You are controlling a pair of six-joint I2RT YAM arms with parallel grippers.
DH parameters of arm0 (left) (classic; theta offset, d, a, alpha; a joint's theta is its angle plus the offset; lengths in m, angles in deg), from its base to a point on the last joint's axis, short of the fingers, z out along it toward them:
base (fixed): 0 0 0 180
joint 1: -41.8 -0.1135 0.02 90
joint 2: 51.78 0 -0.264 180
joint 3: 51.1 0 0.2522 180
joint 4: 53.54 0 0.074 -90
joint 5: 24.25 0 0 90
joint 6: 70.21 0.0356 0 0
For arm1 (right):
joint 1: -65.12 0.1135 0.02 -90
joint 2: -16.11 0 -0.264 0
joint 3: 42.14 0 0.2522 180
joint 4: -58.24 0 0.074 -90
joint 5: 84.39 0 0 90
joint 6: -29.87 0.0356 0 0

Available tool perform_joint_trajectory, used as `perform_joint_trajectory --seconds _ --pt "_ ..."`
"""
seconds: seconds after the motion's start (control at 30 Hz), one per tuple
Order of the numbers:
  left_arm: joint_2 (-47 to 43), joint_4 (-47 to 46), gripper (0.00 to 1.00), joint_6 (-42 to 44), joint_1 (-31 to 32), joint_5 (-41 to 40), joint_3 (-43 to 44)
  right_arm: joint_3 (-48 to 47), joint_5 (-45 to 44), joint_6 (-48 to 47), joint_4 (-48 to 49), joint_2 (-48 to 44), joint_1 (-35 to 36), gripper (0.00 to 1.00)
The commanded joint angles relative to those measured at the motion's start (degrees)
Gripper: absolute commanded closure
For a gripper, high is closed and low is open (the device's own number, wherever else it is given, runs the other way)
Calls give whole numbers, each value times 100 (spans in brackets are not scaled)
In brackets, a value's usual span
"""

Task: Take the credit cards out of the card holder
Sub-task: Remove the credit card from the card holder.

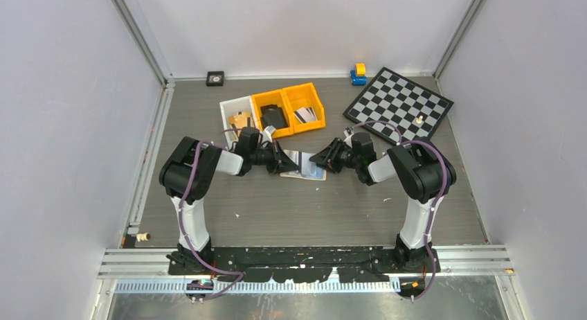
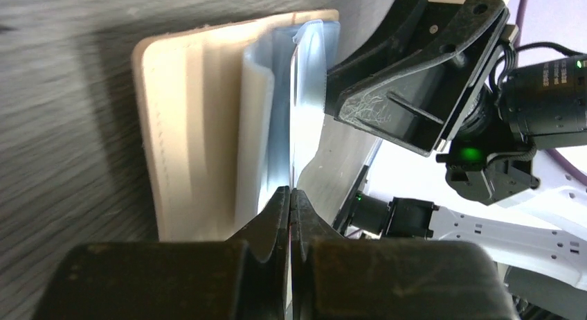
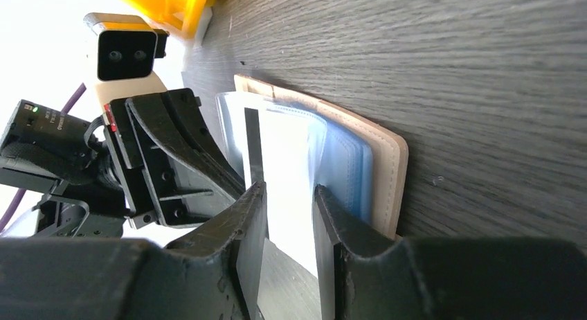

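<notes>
At bench centre, between the two arms, the card holder (image 1: 305, 169) lies open and flat, tan cover down, clear bluish pockets fanned up. Left tool (image 2: 291, 201) comes in from the left, fingers pinched together on the edge of one clear pocket leaf; no gap shows between the pads. Right tool (image 3: 289, 195) comes in from the right, facing the left one, jaws partly apart. A light credit card (image 3: 291, 161) with a dark stripe along one edge sticks out of the pockets and runs between the right tool's fingers. Cannot tell whether the pads touch it, but the gap looks slightly wider than the card. Tool tips are near each other over the holder, not touching.

Behind the holder, a white bin (image 1: 229, 113) and two yellow bins (image 1: 286, 98) sit side by side. The right yellow one holds a striped card (image 1: 305, 115), the middle one a black item (image 1: 275, 117). Chessboard (image 1: 400, 102) at far right of bench (image 1: 291, 209).
</notes>
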Motion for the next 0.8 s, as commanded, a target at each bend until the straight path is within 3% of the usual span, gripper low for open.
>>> perform_joint_trajectory --seconds 0.0,0.13,0.5,0.6,0.77 --pt "-399 237 100 333 -182 -293 -59 -126 -254 -277 -527 -201 5 66" --pt "-573 424 100 463 -219 -451 -106 -153 -237 -255 -563 -186 -14 77" --pt "-1723 1064 100 984 -240 -1238 -378 -326 -509 -561 -1371 -353 -12 95" --pt "-2080 1162 100 1088 -212 -1456 -438 -302 -761 -711 -1614 -564 -12 94" --pt "-2121 1410 100 1148 5 -1848 -76 -89 -1239 -946 -1806 -1205 -13 80"
